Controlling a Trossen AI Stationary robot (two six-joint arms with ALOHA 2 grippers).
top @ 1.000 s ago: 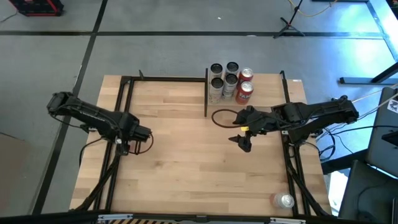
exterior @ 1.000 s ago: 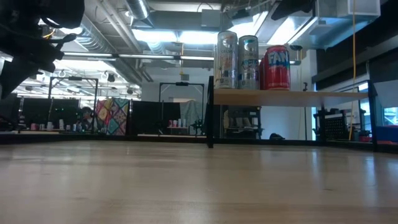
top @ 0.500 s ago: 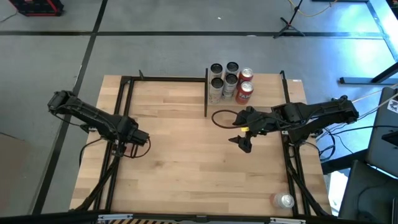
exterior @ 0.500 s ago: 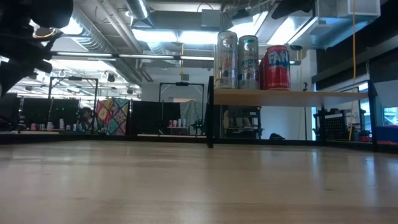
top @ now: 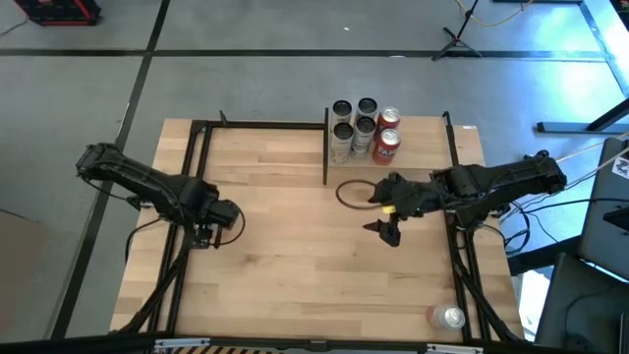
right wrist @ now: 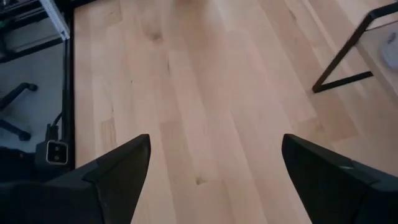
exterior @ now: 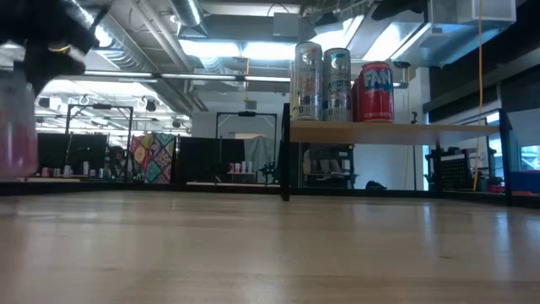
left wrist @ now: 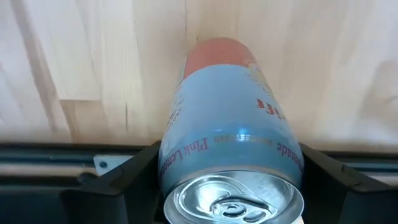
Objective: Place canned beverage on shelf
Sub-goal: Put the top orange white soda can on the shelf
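Six cans (top: 364, 126) already stand on the shelf (exterior: 396, 132) at the far edge of the desk (top: 295, 256), right of its middle, so much of the stocking looks done. The can now in hand, a light blue can (left wrist: 231, 146) with a pink end, lies between the fingers (left wrist: 134, 177) of the left gripper (top: 218, 218) near the desk's left edge. The wrist view shows both fingers flanking it closely, and they are holding it up, though I cannot tell whether the grip is firm yet. Still to do: carry this can across the desk to the shelf, and set it upright beside the others. One more silver can (top: 448, 317) sits near the desk's right front corner, untouched. The right gripper (top: 385, 218) hovers over the desk in front of the shelf, fingers spread wide and holding nothing. Compared with a second ago, the left gripper has shifted a little toward the desk's front and narrowed around the can; the right gripper has barely moved.
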